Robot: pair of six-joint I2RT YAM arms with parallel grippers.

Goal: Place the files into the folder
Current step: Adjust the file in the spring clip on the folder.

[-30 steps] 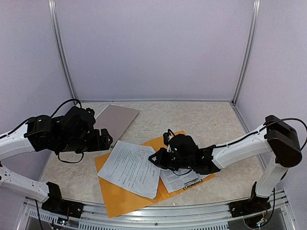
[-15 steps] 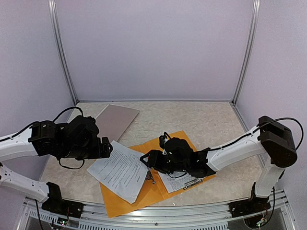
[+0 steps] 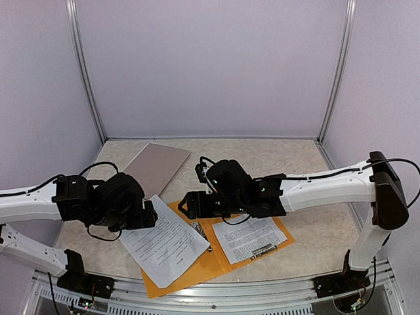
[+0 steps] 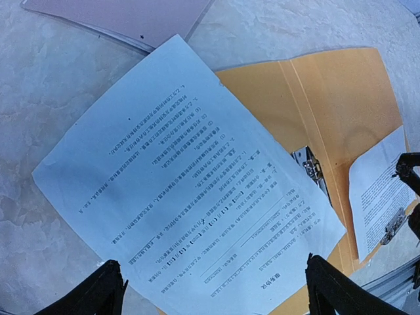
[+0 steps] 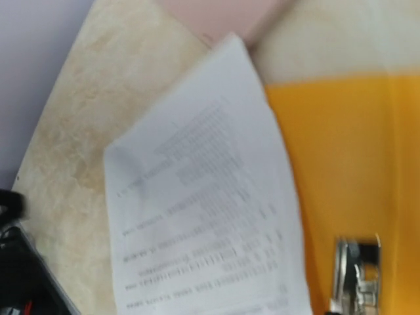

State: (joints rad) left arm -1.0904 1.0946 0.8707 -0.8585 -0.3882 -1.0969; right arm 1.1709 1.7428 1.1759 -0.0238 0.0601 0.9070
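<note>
Two printed sheets [image 3: 164, 239] are counted on the desk [image 3: 295, 157], plus one open orange folder [image 3: 167, 279] and one pink folder [image 3: 157, 165]. Two arms [image 3: 315, 187] are seen.

A robotics lab cell. Plain lilac walls [image 3: 210, 65] and aluminium posts [image 3: 85, 72] enclose a table [image 3: 295, 161] with two bolted robot arms [image 3: 328, 187].

Left arm [image 3: 29, 202]: white tube links at the lower left of the frame, ending in bulky black joint housings.
Right arm [image 3: 328, 187]: long white link, with a large black elbow block at the right edge.
Cables [image 3: 98, 166]: thin, black, looping over each arm.
Left gripper [image 4: 220, 289]: two matte black fingers [image 4: 105, 289] with angular tips.
Bases [image 3: 82, 281]: black blocks at the bottom edge.
</note>
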